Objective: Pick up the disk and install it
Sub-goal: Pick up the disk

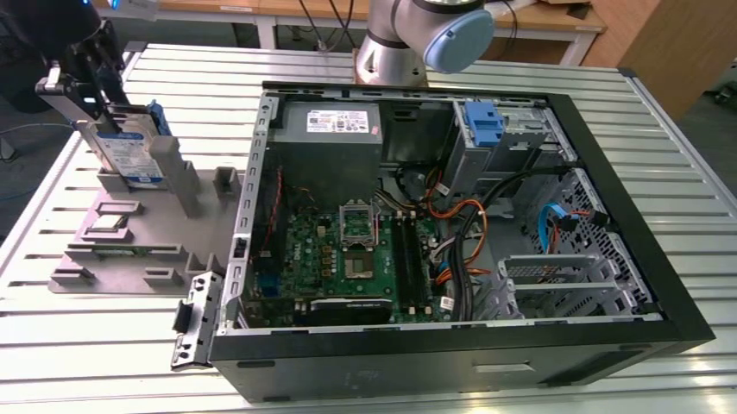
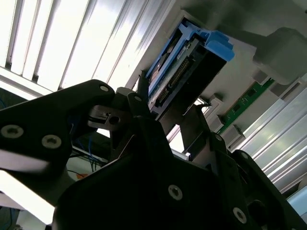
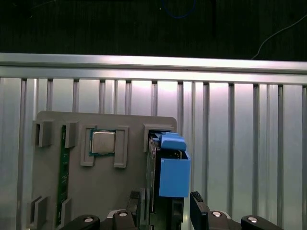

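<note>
Silver-grey arm [image 1: 392,52] with a blue joint cap [image 1: 458,39] — black hand [image 3: 165,206], silver screws [image 2: 175,192].

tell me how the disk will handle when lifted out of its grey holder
Probably rigid: the disk is a blue-framed metal slab, unlikely to flex. Likely heavy for its size. It stands on edge in the grey holder, so it may tip once free.

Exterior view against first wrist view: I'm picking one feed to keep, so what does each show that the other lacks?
Exterior view: the open computer case with its motherboard, and the arm. First wrist view: the disk end-on, showing its blue carrier, with the gripper at it. Both: the disk standing in the grey fixture, and the processor chip.
</note>
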Controlling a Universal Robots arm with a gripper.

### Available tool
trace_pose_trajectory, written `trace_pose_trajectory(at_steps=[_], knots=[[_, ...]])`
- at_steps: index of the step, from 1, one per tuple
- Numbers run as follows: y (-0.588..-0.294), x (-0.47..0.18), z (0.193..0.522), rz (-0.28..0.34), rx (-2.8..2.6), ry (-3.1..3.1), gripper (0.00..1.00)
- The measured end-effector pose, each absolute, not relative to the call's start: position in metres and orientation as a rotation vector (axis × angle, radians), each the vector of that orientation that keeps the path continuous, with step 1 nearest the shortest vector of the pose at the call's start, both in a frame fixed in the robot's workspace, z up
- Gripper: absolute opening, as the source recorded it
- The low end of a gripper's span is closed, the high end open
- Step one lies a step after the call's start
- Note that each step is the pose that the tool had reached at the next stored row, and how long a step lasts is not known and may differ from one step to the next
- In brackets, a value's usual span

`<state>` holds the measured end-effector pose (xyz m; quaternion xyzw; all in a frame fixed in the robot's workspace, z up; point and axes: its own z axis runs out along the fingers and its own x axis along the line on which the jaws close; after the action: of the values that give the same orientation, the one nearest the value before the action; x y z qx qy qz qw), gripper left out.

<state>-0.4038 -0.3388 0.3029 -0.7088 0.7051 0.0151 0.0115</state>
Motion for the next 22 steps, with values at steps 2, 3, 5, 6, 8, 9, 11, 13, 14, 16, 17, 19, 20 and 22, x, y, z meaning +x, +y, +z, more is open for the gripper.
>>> trace_pose_trajectory(at_steps=[2,3,5,6,8,9,11,13,14,16,17,19,20,22], knots=[[-0.3388,-0.4038,0.3029,0.047,-2.211,2.199,0.53],[-0.3388,-0.4038,0.3030,0.047,-2.211,2.199,0.53],[-0.3388,-0.4039,0.3033,0.054,-2.208,2.196,0.53],[-0.3387,-0.4038,0.3032,0.057,-2.206,2.195,0.53],[-0.3387,-0.4038,0.3031,0.057,-2.206,2.195,0.53],[-0.3388,-0.4038,0.3030,0.057,-2.206,2.194,0.53],[-0.3388,-0.4038,0.3028,0.057,-2.206,2.194,0.53],[-0.3388,-0.4038,0.3028,0.057,-2.206,2.194,0.53],[-0.3388,-0.4037,0.3027,0.057,-2.206,2.194,0.53],[-0.3388,-0.4029,0.3027,0.057,-2.206,2.194,0.53],[-0.3388,-0.4027,0.3027,0.057,-2.206,2.194,0.53],[-0.3388,-0.4026,0.3026,0.057,-2.206,2.194,0.53],[-0.3388,-0.4023,0.3026,0.057,-2.206,2.194,0.53],[-0.3388,-0.4015,0.3027,0.057,-2.206,2.194,0.53]])
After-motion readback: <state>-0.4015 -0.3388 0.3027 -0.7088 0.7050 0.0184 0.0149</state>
